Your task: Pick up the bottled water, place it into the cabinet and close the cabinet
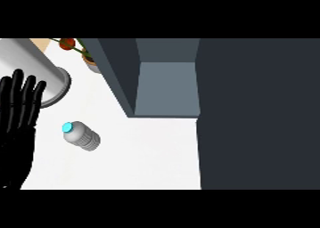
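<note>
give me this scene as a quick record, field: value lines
bottled water: standing on the white counter, blue cap on, untouched
cabinet: open, inside bare as far as visible
cabinet door: dark panel at right, swung open
left hand: open, fingers up, resting at left edge, apart from the bottle
right hand: not in view
grey cylinder: upper left on the counter
potted plant: beside the cabinet

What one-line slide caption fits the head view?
Bottled water stands on the white counter before the open cabinet; left hand rests open.
</note>
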Controlling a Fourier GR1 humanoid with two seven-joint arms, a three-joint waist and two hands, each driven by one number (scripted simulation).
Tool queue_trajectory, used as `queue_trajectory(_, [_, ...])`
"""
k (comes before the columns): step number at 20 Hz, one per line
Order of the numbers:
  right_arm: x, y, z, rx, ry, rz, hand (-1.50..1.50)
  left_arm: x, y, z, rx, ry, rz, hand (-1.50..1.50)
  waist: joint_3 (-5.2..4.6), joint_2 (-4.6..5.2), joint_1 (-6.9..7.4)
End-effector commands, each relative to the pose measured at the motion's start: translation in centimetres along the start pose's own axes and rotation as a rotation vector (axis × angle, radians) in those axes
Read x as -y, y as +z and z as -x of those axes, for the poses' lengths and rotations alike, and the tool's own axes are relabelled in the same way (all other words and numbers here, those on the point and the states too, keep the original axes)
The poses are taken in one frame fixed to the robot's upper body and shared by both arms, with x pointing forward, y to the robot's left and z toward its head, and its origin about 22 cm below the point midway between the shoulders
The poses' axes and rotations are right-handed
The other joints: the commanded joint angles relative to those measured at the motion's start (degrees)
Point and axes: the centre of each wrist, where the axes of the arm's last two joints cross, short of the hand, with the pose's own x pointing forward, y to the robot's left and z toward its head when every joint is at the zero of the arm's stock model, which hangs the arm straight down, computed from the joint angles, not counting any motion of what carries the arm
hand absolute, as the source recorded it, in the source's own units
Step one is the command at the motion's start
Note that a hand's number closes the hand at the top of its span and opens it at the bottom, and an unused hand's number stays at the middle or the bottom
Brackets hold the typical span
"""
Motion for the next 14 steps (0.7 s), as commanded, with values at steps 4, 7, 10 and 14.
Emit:
queue_trajectory(4, [0.2,1.0,-2.1,0.037,0.025,-0.034,-1.5,-0.8,0.8,-0.7,0.077,0.169,0.318,-1.5,-0.51,0.93,-0.67])
queue_trajectory(7, [-2.2,2.6,0.9,-0.192,-0.281,-0.033,-1.5,1.0,3.1,4.2,-0.297,0.378,0.295,-1.5,-0.35,2.78,-1.49])
queue_trajectory(10, [-2.0,3.9,0.7,-0.253,-0.358,-0.052,-1.5,-1.0,4.1,3.9,-0.406,0.45,0.324,-1.5,-0.36,1.34,-0.78])
queue_trajectory(14, [-1.0,5.6,-1.1,-0.304,-0.385,-0.047,-1.5,-4.5,4.5,1.7,-0.442,0.479,0.355,-1.5,-0.4,1.09,-0.64])
